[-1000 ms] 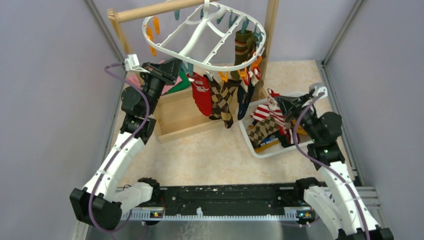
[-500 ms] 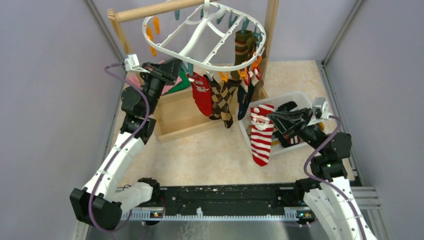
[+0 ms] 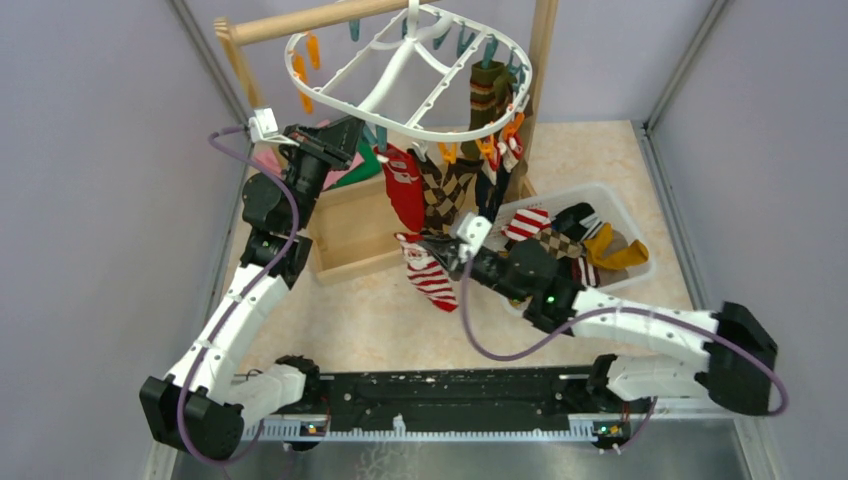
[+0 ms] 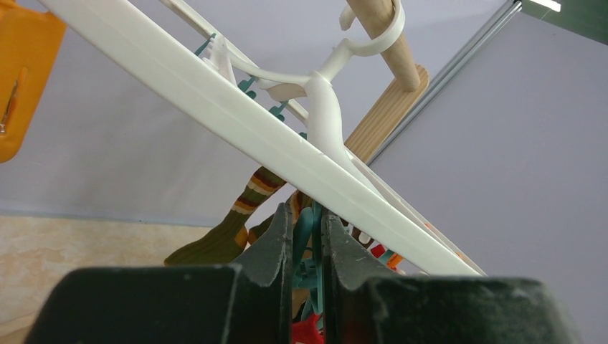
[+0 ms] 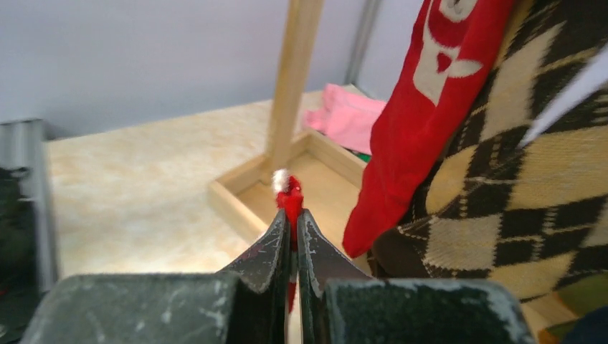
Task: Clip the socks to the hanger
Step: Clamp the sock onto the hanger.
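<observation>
The white oval hanger (image 3: 395, 70) hangs from the wooden pole, with a brown-green striped sock (image 3: 487, 95) clipped on its far right side, and a red sock and a brown argyle sock clipped along its near rim. My left gripper (image 3: 365, 140) reaches up under that rim (image 4: 236, 115) and is shut on a teal clip (image 4: 305, 236). My right gripper (image 3: 425, 243) is shut on the cuff of a red-and-white striped sock (image 3: 430, 278), which dangles just below the hung red sock (image 5: 423, 107) and argyle sock (image 5: 516, 179). The pinched red cuff (image 5: 289, 197) pokes out past the right gripper (image 5: 294, 215).
A white basket (image 3: 615, 195) at right holds more socks, among them a mustard one (image 3: 612, 250) and a black one (image 3: 575, 218). A shallow wooden tray (image 3: 350, 225) sits under the hanger. Pink cloth (image 5: 348, 115) lies behind it. A wooden post (image 3: 540, 60) stands behind the hung socks.
My right arm lifted the striped sock out of the basket and swung it left to below the hung socks. The left arm has stayed still on the clip.
</observation>
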`<act>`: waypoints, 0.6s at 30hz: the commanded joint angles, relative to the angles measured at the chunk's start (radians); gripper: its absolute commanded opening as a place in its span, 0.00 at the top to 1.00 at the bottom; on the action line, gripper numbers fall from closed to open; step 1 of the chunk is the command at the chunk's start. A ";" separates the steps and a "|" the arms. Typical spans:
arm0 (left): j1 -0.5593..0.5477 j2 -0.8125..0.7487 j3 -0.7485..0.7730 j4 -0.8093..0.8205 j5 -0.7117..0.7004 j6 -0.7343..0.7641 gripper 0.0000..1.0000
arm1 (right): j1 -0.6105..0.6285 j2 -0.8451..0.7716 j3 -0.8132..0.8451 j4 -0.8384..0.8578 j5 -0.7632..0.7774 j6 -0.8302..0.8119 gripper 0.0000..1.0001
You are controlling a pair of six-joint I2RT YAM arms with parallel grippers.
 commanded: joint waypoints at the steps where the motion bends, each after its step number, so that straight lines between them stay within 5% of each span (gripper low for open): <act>1: 0.003 -0.005 -0.010 -0.026 -0.027 -0.035 0.94 | 0.080 0.203 0.070 0.440 0.323 -0.258 1.00; 10: 0.004 0.009 -0.017 -0.023 -0.037 -0.059 0.94 | 0.239 0.701 0.301 1.229 0.587 -0.827 1.00; 18: 0.005 -0.006 -0.009 -0.049 -0.054 -0.014 0.94 | 0.252 0.862 0.520 1.234 0.680 -0.928 1.00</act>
